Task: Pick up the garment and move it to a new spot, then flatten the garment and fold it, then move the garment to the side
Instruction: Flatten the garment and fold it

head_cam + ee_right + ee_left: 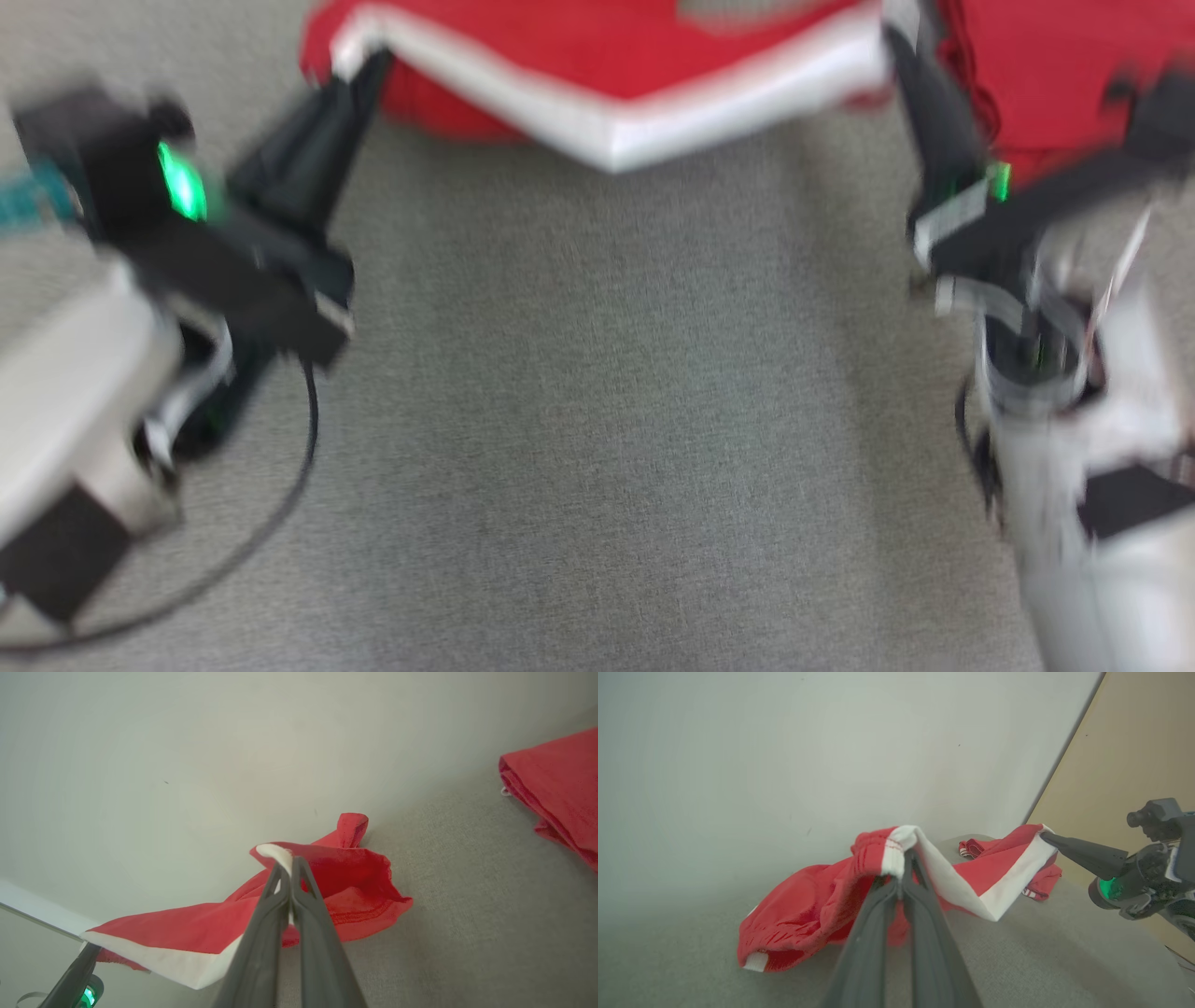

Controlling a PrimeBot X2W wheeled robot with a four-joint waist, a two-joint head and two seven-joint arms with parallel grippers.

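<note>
A red garment (607,51) with a white hem band hangs stretched between my two grippers above a grey cloth surface. My left gripper (359,65) is shut on the band's left corner; the left wrist view has its fingers (903,861) pinching the white edge of the garment (808,910). At the right corner my right gripper (901,33) is shut on the band, and in the right wrist view its tips (290,865) clamp the white edge of the garment (355,877). The band sags to a V between them. The head view is blurred.
A second red cloth (556,784) (1046,65) lies folded at the right, also seen behind my right arm. A pale wall (784,756) rises behind the surface, with a tan panel (1125,765) beside it. A black cable (299,467) loops under my left arm.
</note>
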